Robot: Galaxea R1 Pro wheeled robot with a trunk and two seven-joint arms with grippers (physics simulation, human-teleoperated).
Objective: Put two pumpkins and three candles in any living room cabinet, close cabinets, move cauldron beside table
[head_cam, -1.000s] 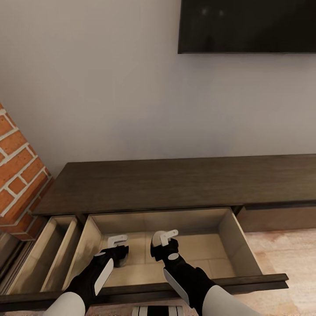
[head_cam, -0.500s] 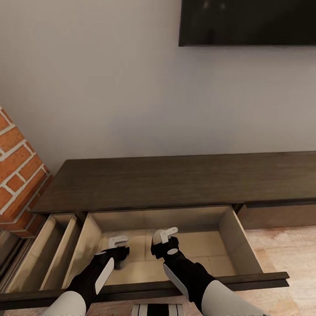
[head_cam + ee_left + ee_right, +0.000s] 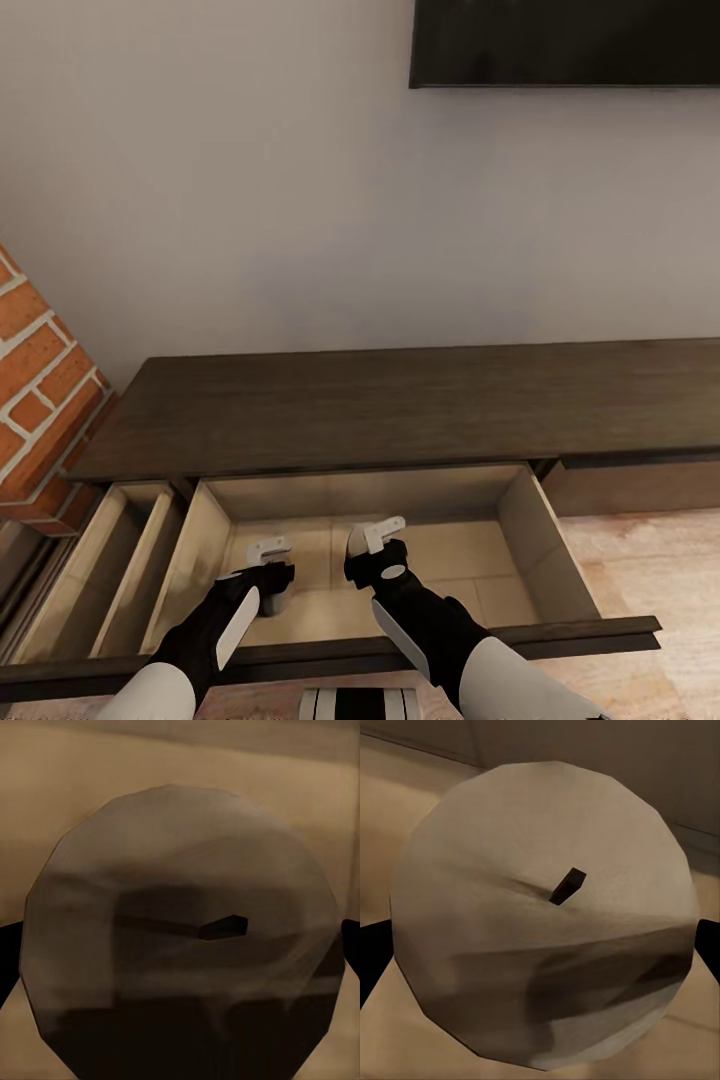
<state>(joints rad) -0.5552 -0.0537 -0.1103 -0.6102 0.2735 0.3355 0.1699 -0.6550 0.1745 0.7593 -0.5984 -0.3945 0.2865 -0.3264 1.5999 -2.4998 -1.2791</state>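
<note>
Down in the open middle drawer [image 3: 520, 520] of the dark-brown cabinet [image 3: 400, 410] we have both arms reaching in. Our left gripper [image 3: 268, 572] is clamped on a candle [image 3: 180, 930]: in the left wrist view its round pale top with a short dark wick sits squarely between the two dark fingertips [image 3: 6, 960], which press at either side of it. In the head view that candle [image 3: 277, 598] shows as a grey stub under the gripper, at or just above the pale drawer floor; we cannot tell whether it touches.

Our right gripper [image 3: 375, 540] grips a second candle [image 3: 544, 915] the same way, its paler top and black wick centred between the fingertips [image 3: 371, 960] at the edges of the right wrist view.

No writing or label is readable anywhere. A narrower drawer [image 3: 110, 560] stands open beside the brick fireplace [image 3: 40, 390], and a dark screen [image 3: 565, 42] hangs on the wall above.
</note>
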